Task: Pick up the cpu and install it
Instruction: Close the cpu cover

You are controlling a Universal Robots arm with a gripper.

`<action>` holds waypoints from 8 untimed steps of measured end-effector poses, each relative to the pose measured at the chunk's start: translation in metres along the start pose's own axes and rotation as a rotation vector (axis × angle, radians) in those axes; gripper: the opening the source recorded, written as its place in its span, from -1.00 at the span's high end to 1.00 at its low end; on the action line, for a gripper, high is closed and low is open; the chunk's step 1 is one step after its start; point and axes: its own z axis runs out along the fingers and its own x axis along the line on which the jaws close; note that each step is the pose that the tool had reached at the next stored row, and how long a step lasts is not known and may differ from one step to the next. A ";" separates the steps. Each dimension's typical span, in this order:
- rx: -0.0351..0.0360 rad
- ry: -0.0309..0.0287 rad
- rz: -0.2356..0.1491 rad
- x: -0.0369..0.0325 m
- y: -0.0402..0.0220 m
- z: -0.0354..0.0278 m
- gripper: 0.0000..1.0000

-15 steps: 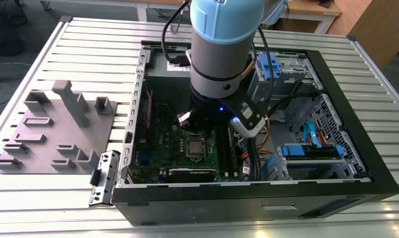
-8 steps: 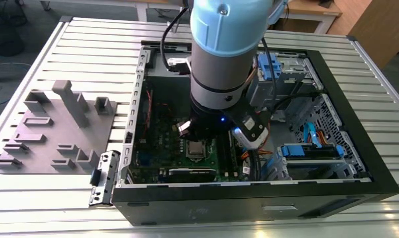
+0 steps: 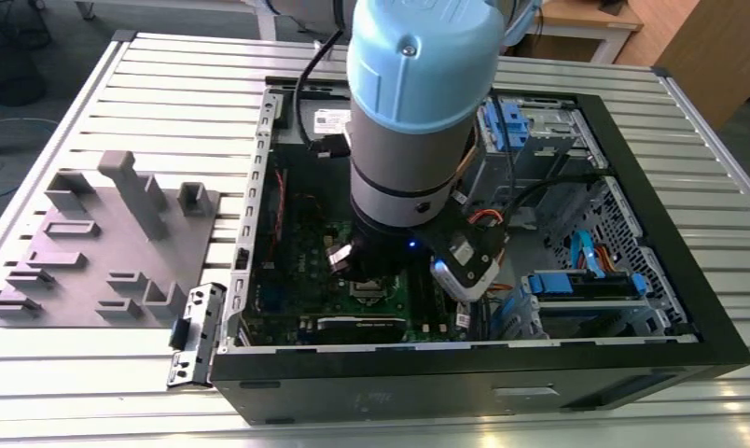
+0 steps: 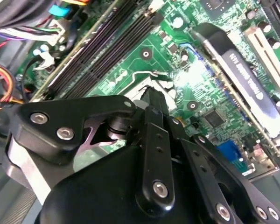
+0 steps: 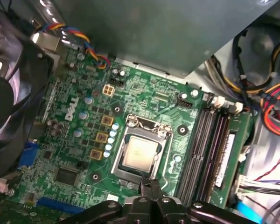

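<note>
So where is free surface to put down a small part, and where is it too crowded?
Free: the slatted table in front of the grey tray, and the strip behind the computer case near the far edge. Crowded: inside the case, where the arm hangs over the motherboard, the cpu in its socket and the cables.

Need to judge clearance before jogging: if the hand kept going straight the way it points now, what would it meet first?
Probably the near edge of the socket frame, where the cpu sits. The hand points down at the motherboard there; depth is unclear.
</note>
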 end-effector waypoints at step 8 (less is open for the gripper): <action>-0.0010 0.0031 0.000 0.0059 -0.0113 0.0094 0.79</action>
